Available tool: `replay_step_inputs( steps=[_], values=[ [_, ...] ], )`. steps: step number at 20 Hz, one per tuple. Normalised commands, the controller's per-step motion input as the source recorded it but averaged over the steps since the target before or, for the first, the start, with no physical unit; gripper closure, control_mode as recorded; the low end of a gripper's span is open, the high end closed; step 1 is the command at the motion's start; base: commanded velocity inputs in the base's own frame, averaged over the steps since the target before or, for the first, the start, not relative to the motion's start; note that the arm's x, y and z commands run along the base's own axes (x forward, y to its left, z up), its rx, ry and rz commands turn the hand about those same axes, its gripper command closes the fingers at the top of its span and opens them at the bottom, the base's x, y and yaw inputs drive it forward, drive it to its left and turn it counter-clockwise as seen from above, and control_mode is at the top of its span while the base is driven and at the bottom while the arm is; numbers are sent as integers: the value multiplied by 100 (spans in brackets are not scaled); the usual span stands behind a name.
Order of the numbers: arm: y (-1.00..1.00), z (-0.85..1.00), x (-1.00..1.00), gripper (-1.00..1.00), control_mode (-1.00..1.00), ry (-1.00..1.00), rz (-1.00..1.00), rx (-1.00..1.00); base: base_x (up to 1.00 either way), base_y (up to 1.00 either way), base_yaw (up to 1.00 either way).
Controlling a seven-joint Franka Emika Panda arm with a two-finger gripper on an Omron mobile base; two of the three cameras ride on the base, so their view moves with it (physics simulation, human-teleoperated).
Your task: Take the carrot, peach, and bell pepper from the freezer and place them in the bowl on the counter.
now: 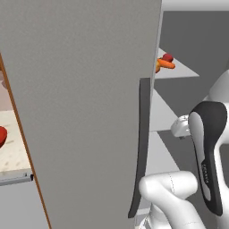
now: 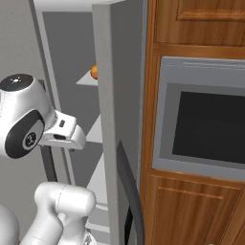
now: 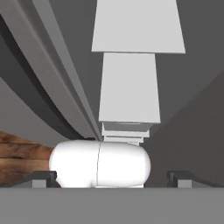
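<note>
Left base view: freezer (image 1: 89, 112) door open, carrot (image 1: 165, 65) and bell pepper (image 1: 167, 57) on upper shelf (image 1: 179, 71); bowl (image 1: 2, 135) on counter (image 1: 13, 152); pincer (image 3: 112, 177) open, empty. Nothing transferred.

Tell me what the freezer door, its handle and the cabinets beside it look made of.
Freezer door: flat matte grey, likely painted metal or plastic; no grain, no shine.
Handle: dark grey bar, smooth, metal or plastic, can't tell.
Cabinets: wood, by the reddish-brown grain and raised panels, slightly glossy.
</note>
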Motion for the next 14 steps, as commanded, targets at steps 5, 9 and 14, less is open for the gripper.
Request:
replay_step_inputs(
  steps=[5, 9, 14],
  values=[
    [-15, 29, -11, -100, -100, -12, 0, 0, 0, 0, 0],
    [-25, 47, 2, -100, -100, -16, 0, 0, 0, 0, 0],
    [-5, 40, 33, -100, -100, -21, 0, 4, 0, 0, 0]
  ],
)
